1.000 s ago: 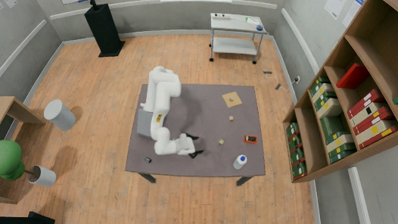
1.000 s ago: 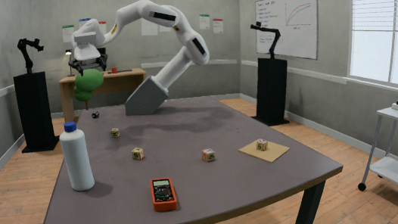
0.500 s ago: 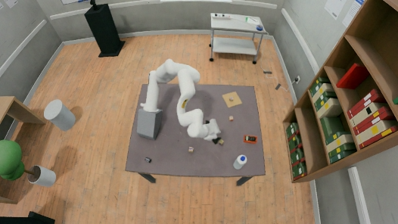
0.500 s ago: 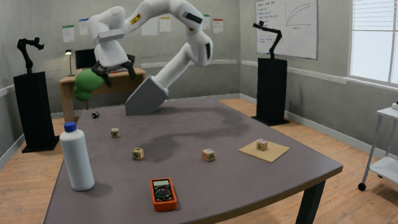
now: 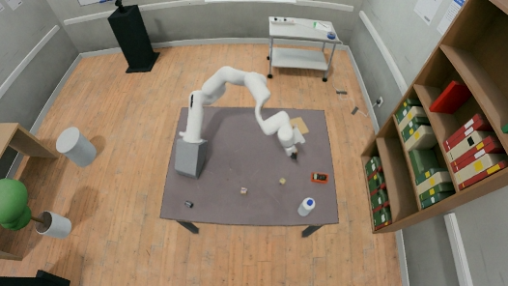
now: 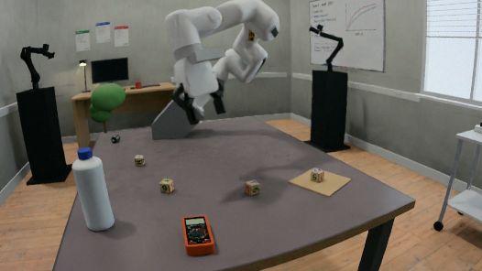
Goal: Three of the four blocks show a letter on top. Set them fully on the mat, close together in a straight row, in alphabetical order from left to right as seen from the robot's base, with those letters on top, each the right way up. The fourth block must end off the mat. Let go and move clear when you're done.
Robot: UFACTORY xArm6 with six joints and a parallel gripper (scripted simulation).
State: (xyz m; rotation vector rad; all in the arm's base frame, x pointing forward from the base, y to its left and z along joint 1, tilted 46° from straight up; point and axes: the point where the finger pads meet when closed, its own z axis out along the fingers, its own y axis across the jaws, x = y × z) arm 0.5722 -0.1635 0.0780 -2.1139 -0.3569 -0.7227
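The tan mat [image 6: 321, 182] lies near the table's right edge, and one letter block [image 6: 317, 175] sits on it. In the overhead view the arm partly covers the mat [image 5: 300, 126] and hides that block. A second block [image 6: 252, 187] lies on the table beside the mat. Two more blocks [image 6: 167, 185] [image 6: 139, 160] lie further left; they also show in the overhead view [image 5: 282, 181] [image 5: 244, 190]. The letters are too small to read. My gripper [image 6: 202, 104] is open and empty, high above the table. In the overhead view the gripper [image 5: 293, 154] is over the block beside the mat.
A white bottle [image 6: 93, 189] and an orange multimeter [image 6: 198, 234] stand near the table's front edge. A small black object [image 6: 115, 138] lies at the far left by the robot's base [image 6: 171, 124]. A bookshelf [image 5: 444, 126] and a cart [image 5: 300, 41] stand off the table.
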